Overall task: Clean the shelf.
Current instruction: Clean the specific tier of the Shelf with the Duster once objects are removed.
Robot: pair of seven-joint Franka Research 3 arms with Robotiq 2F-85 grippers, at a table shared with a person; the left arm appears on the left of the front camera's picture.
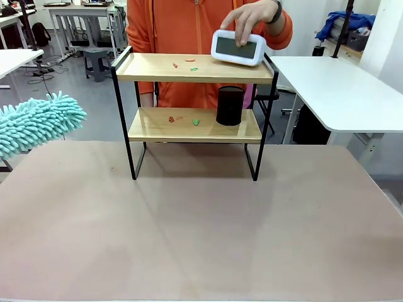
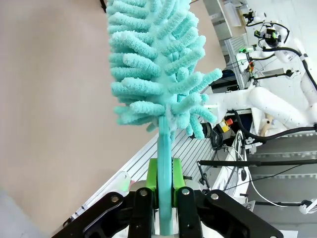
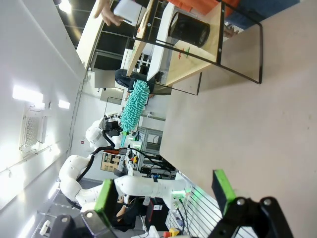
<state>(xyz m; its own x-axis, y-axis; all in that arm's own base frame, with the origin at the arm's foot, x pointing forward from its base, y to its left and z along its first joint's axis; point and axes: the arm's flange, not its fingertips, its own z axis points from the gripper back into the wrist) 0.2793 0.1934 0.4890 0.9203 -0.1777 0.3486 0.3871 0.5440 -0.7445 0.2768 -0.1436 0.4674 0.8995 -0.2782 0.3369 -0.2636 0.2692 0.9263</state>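
The front view shows the shelf (image 1: 151, 68), a small two-tier rack of light wooden boards in a thin black metal frame, standing on the far half of the beige table (image 1: 201, 239) in front of a person in an orange top. The person's hand (image 1: 249, 22) rests on a white rounded rectangular clock-like device (image 1: 238, 48), tilted at the right end of the top board. A black cylinder (image 1: 230, 106) stands on the lower board's right side. Small red and green scraps lie on both tiers: top (image 1: 189, 61) and bottom (image 1: 179, 119). A fluffy teal microfibre duster (image 1: 38, 123) pokes in from the left edge, well apart from the rack. The left wrist view adds what holds it: the left gripper (image 2: 165, 178) is clamped on the duster's flat teal handle, green pads pressed to both sides. The right wrist view shows the right gripper (image 3: 164, 191) with fingers spread wide and nothing between them, above the table, the rack farther off.
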